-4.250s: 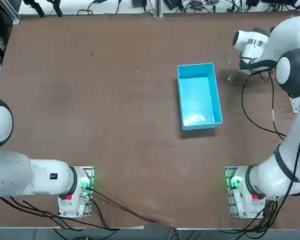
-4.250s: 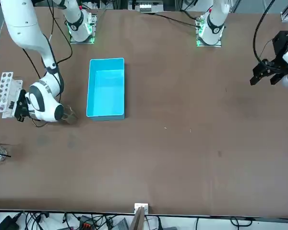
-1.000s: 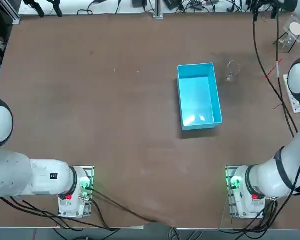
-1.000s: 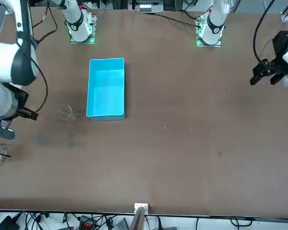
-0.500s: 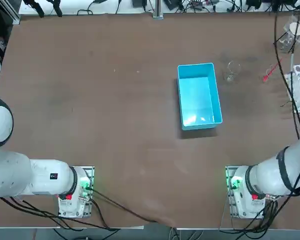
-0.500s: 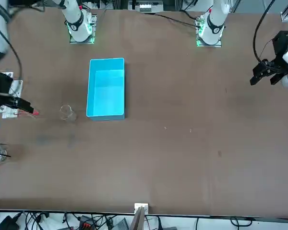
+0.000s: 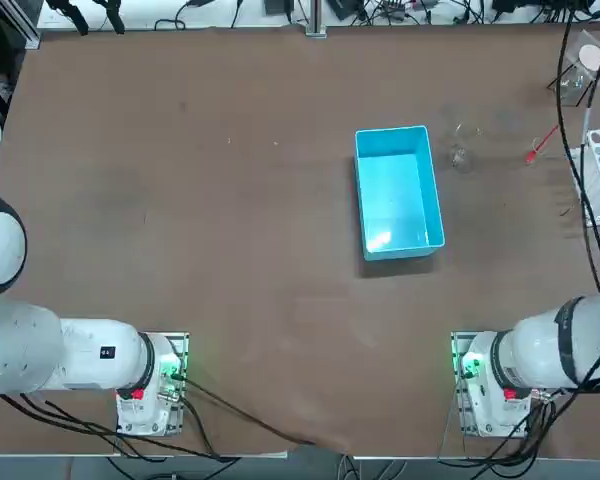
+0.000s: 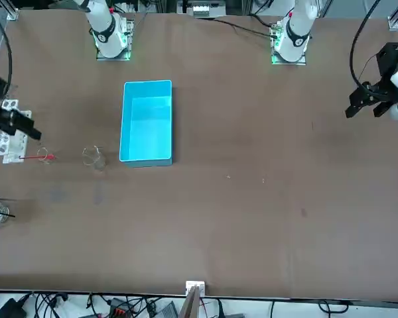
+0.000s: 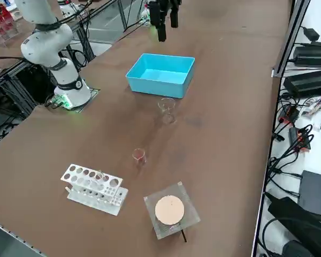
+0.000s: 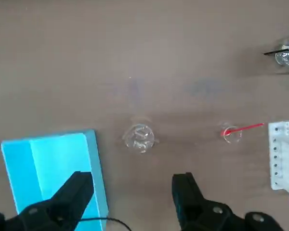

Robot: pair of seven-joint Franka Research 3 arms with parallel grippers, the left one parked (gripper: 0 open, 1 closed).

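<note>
1. Since the overhead view of about four seconds ago, the right gripper (image 10: 132, 191) has left its low position beside the glass beaker (image 10: 139, 138) and risen clear. The beaker now shows uncovered.
2. The glass beaker stands upright and alone on the table (image 10: 135, 48), at the centre of the wrist view. In the overhead view it sits in the upper right, near the far right corner of the blue bin (image 10: 50, 166) but apart from it.
3. The right gripper hangs well above the table. Its fingers are spread wide with nothing between them, and the beaker lies roughly in line with the gap.
4. Handling judgement: the beaker looks thin-walled and light, so it should tip easily. A grip on it is best made by a straight vertical approach, one finger on each side of the wall, with a gentle, centred closure kept clear of the bin wall.
5. Further out, at the right of the wrist view, a small vial (image 10: 231, 135) holds a red stick (image 10: 245, 128). The tube rack (image 10: 285, 159) lies at the right edge.
</note>
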